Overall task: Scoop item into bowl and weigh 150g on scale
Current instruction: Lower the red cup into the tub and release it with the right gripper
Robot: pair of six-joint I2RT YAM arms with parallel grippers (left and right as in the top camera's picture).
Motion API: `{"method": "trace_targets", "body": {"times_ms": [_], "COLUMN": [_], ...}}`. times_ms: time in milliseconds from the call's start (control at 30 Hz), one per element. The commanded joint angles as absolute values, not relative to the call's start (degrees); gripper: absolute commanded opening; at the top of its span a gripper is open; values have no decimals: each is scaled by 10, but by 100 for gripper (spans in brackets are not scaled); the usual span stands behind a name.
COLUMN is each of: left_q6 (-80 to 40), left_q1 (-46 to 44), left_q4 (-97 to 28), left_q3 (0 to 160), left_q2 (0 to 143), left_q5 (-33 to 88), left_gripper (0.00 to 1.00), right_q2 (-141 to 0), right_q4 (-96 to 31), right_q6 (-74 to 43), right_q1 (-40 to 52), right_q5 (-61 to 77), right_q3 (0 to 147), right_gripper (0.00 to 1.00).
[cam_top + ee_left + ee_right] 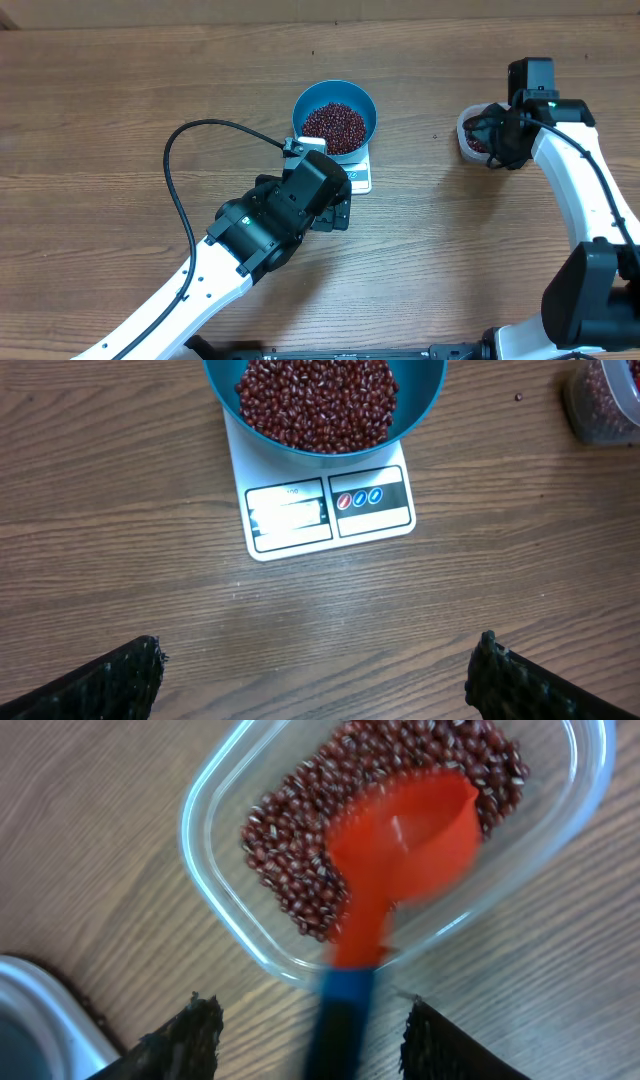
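The beans [315, 400] fill the bowl [422, 395] to a good depth, a level maroon heap that leaves only a band of blue wall bare. The bowl sits on the scale [400, 525], over its 12 o'clock end, and the display [288, 517] and buttons show at the 6 o'clock edge. The display is washed out by glare, so the weight cannot be read. One stray bean [517, 397] lies on the table [120, 560] at about 3 o'clock of the bowl.

The left gripper [315, 665] hovers at 6 o'clock of the scale, near it but not touching. Its jaws are spread as wide as they go and it holds nothing.

The tub [195, 830] stands well apart at 3 o'clock of the bowl, with more beans inside. The red scoop [410, 835] is falling into it, cup empty and handle pointing out over the rim at 6 o'clock. The right gripper [310, 1025] is just above that handle. Its jaws stand apart with a clear gap on each side, so it has no hold on the scoop, which shows blurred.

My reading is that scooping is far along or finished, with the scoop let go over the tub. What is left is checking the display against the target, then adding or removing a few beans if the weight is off
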State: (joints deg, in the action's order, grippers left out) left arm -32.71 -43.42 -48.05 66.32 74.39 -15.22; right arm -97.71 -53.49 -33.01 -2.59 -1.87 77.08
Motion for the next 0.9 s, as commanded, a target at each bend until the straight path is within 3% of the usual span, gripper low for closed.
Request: {"method": "trace_targets", "body": {"times_ms": [0, 200, 467, 667, 867], "left_q6": [-334, -334, -334, -334, -334], "left_q1": [-435, -435, -435, -435, -435], "left_q4": [-480, -480, -480, -480, -480], "left_q3": [665, 665, 665, 665, 665], "left_q2": [746, 746, 746, 746, 746], "left_q5": [-158, -158, -158, -158, -158], "left_gripper": [100, 99, 100, 99, 100], "right_q2": [-981, -980, -966, -962, -960], "right_q4": [-537, -565, -698, -865, -897], "right_q6": [-336, -316, -24, -12, -32], "right_q1": [-27, -27, -27, -27, -27], "right_q5": [-20, -29, -31, -119, -119], "right_q3": [771, 772, 858, 1018, 1081], "right_gripper": [74, 100, 100, 100, 100]}}
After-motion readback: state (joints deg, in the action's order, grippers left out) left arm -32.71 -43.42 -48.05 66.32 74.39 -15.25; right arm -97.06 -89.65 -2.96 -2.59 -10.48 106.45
